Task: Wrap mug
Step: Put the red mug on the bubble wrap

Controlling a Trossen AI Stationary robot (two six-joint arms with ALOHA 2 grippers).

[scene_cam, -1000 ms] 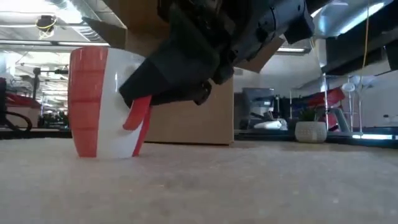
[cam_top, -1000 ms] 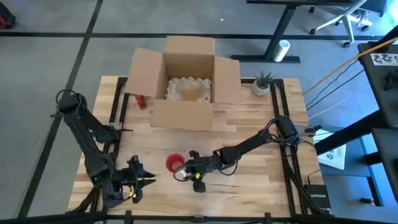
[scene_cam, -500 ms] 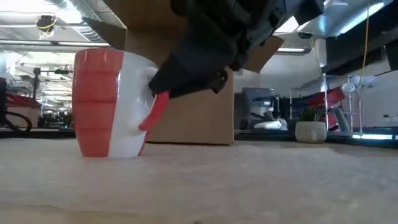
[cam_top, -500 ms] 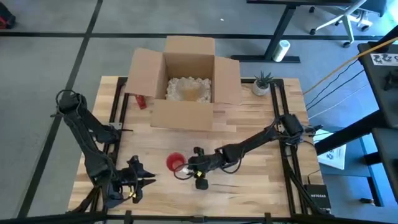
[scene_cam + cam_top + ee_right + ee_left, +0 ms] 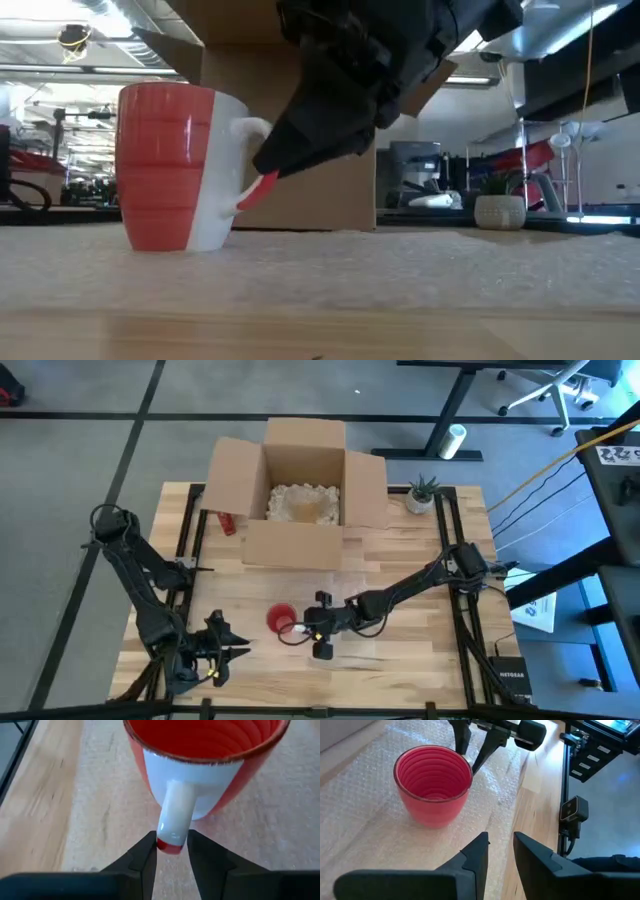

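Mug (image 5: pixel 281 620) stood upright on the bubble wrap (image 5: pixel 365 827) near the table's (image 5: pixel 420 580) front middle, handle (image 5: pixel 175 817) pointing right. Left gripper (image 5: pixel 222 651) waited at the near left, fingers slightly parted, grasping nothing. Right gripper (image 5: pixel 171 851) pinched the handle's lower end between its fingertips.

Near the desk's (image 5: pixel 400 550) front edge, the red mug (image 5: pixel 281 621) stands on bubble wrap (image 5: pixel 250 615), its handle side blocked by the right pincer (image 5: pixel 305 628) and its arm. An open cardboard box (image 5: pixel 298 495) fills the far middle. The left pincer (image 5: pixel 235 652) occupies the front left corner. Bare wood lies open along the right side.
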